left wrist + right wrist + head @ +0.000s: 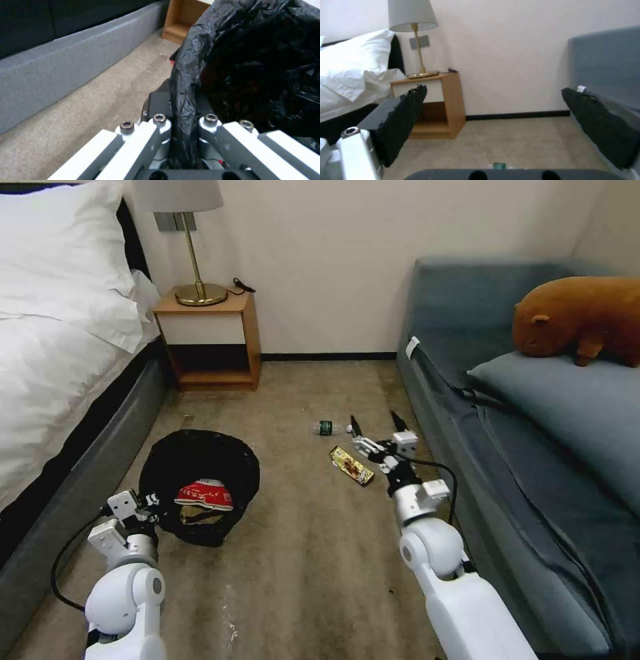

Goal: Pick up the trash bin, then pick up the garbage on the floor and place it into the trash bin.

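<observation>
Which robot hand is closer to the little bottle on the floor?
The right. The right end effector hangs open just beside the bottle, above the carpet. The left end effector is far off, clamped on the trash bin rim.

We see soft, even room light in the head view, with the wall (347, 260) pale and the carpet (300, 553) dim. The black bag (253, 65) swallows detail in the left wrist view, which looks blurred. Near fingers (403, 117) sit out of focus in the right wrist view.
</observation>
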Motion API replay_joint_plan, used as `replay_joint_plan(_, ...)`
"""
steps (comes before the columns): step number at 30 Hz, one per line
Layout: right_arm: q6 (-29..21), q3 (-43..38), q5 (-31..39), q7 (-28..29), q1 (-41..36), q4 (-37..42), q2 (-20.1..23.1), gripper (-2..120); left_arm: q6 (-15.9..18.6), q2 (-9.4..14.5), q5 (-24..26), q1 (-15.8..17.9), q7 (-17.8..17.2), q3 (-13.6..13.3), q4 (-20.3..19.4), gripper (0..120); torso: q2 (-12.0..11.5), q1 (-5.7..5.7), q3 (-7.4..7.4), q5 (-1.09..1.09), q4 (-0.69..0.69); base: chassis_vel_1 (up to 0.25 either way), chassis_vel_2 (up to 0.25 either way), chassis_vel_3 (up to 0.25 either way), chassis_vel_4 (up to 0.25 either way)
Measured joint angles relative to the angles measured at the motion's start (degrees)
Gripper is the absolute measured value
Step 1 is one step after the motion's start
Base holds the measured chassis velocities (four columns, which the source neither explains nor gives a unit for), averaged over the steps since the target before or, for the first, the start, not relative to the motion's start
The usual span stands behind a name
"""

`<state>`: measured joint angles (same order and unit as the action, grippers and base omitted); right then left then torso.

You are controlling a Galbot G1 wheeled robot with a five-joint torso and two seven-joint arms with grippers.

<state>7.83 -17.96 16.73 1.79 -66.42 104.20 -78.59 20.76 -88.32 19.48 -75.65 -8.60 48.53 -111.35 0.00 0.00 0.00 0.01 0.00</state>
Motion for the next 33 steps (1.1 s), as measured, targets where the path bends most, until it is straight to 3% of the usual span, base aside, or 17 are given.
replay_joint_plan(6, 3.7, -1.7, -2.4, -5.1, -3.6, -0.6, -0.1, 100, -0.4, 0.1, 0.6, -0.4, 0.2, 0.3, 0.0, 4, 0.0, 0.00, 0.00, 0.00, -0.01, 0.000, 0.000, 0.000, 0.000)
replay_joint_plan(12, 5.5, -2.8, -3.9, -6.6, -4.9, -1.6, -0.8, 100, -0.7, -0.2, 0.5, -1.2, 0.4, 0.1, 0.2, 4, 0.0, 0.00, 0.00, 0.00, 0.00, 0.000, 0.000, 0.000, 0.000)
replay_joint_plan(33, 6.9, -4.8, -3.5, -10.2, -5.5, -3.3, -1.1, 100, -1.4, -0.9, 0.3, -1.6, 0.6, 0.2, -0.4, 4, 0.0, 0.00, 0.00, 0.00, 0.00, 0.000, 0.000, 0.000, 0.000)
